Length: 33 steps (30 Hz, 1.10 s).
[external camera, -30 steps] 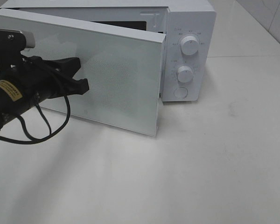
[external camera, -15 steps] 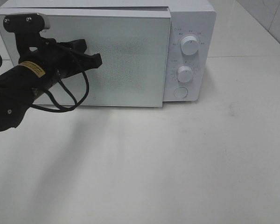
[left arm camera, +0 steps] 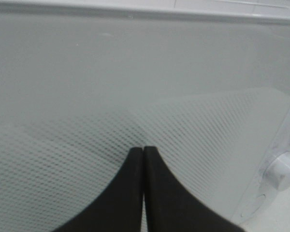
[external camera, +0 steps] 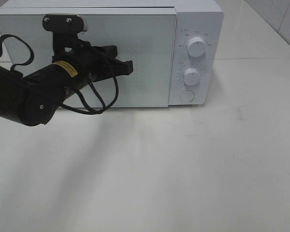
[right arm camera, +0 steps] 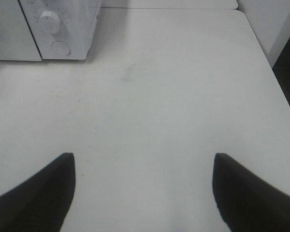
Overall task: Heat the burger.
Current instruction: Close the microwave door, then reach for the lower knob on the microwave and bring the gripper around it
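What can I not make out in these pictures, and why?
- Burger: in no view; the shut microwave door shows nothing behind it.
- Dial markings: exterior high view, too small to read.
- Left gripper: contact with the door unclear in the left wrist view.
- Right gripper: cut off by the right wrist view's edge.

White microwave (external camera: 213, 21), dotted-mesh door (external camera: 150, 53); black left tool (left arm camera: 143, 149); table (external camera: 183, 169) seemingly off-white.
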Each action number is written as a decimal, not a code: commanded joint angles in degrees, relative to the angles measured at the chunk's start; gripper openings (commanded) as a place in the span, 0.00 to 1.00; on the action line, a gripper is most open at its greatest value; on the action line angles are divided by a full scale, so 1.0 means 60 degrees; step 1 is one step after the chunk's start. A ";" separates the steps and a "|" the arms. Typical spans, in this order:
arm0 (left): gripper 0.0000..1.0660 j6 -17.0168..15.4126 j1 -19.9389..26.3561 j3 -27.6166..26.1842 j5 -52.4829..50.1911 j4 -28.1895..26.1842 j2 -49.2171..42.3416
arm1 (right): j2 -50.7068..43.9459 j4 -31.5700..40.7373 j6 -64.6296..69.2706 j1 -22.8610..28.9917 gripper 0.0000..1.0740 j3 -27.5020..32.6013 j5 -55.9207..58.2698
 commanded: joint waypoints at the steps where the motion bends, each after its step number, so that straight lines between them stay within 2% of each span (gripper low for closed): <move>1: 0.00 0.0277 0.0076 -0.0907 -0.0172 -0.1385 0.0296 | -0.0248 0.0010 0.0000 -0.0067 0.70 0.0019 -0.0010; 7: 0.00 0.0353 -0.0029 -0.1604 0.0210 -0.1795 0.0573 | -0.0248 0.0010 0.0000 -0.0067 0.70 0.0019 -0.0010; 13: 0.00 0.0353 -0.0248 -0.1576 0.0344 -0.1776 0.0458 | -0.0248 0.0010 0.0000 -0.0067 0.70 0.0019 -0.0010; 19: 0.00 0.0353 -0.0745 -0.0773 0.0363 -0.1652 0.0153 | -0.0248 0.0010 0.0000 -0.0067 0.70 0.0019 -0.0010; 22: 0.00 0.0353 -0.0984 0.0019 0.0363 -0.1662 -0.0229 | -0.0248 0.0010 0.0000 -0.0067 0.70 0.0019 -0.0010; 28: 0.00 0.0353 -0.0984 0.1213 0.1050 -0.1795 -0.1098 | -0.0248 0.0010 0.0000 -0.0067 0.70 0.0019 -0.0010; 30: 0.00 0.0439 -0.0984 0.1356 0.1241 -0.1814 -0.1280 | -0.0248 0.0010 0.0000 -0.0067 0.70 0.0019 -0.0010; 32: 0.04 0.0926 -0.0984 0.1709 0.2368 -0.1833 -0.1805 | -0.0248 0.0010 0.0000 -0.0067 0.70 0.0019 -0.0010; 33: 0.04 0.0926 -0.0984 0.1709 0.2368 -0.1833 -0.1805 | -0.0248 0.0010 0.0000 -0.0067 0.70 0.0019 -0.0010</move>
